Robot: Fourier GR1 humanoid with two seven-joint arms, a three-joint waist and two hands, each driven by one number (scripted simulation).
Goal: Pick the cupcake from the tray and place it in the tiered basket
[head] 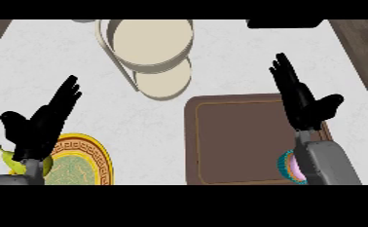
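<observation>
A: Where was the cupcake (286,166) w/ respect to the right hand (302,102)?

B: Behind it, back toward the wrist, at the brown tray's (230,143) near-right corner, half hidden by the forearm. Hand was past it, fingers straight, holding nothing.

A: Left hand (39,123)?

B: Open too, resting well apart over the worktop (43,60) by the yellow plate (86,165). Right was nearer. Tiered basket (147,43) lay ahead-left of the right hand.

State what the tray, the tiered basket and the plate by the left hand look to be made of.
Tray: probably matte plastic or wood; flat brown, a thin lighter line inside the rim, no gloss.
Tiered basket: cream, smooth and uniform with solid walls; perhaps painted metal or plastic, not wicker.
Plate: likely glazed ceramic; yellow patterned rim band, green centre.
</observation>
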